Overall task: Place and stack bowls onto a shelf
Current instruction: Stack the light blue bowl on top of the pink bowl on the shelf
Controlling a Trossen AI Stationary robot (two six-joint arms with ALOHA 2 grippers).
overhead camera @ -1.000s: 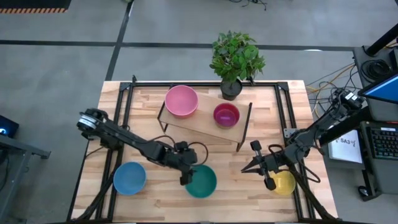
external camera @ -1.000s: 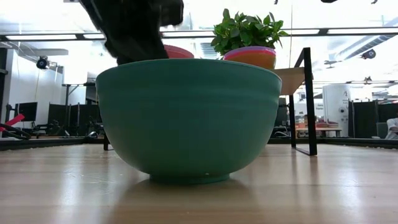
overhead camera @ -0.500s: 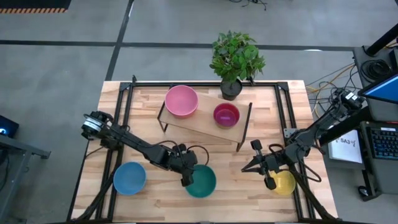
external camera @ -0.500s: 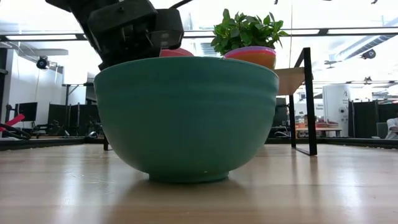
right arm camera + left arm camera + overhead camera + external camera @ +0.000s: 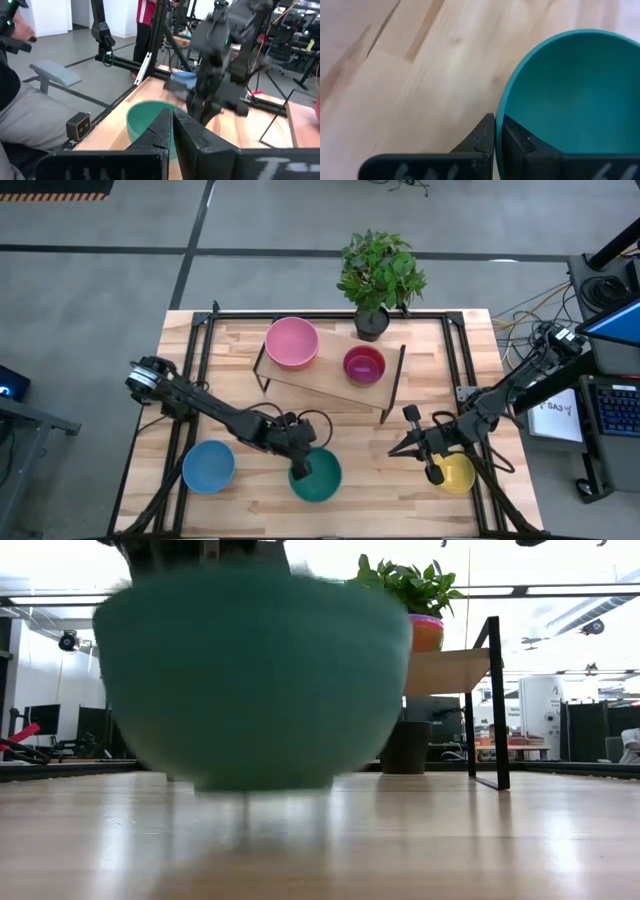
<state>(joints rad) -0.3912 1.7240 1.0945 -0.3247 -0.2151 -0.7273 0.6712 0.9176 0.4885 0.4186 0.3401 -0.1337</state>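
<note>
Teal bowl (image 5: 316,477) rim clamped in left gripper (image 5: 301,468) jaws, arm stretched low, right gripper (image 5: 432,463) jaws together

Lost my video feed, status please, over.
Left pincer shut on teal bowl rim, bowl off the table. Right pincer shut, over yellow bowl. Shelf holds pink bowl and a stack.

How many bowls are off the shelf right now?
3: blue bowl front left, teal bowl in the left gripper, yellow bowl by the right gripper. None seems hidden.
</note>
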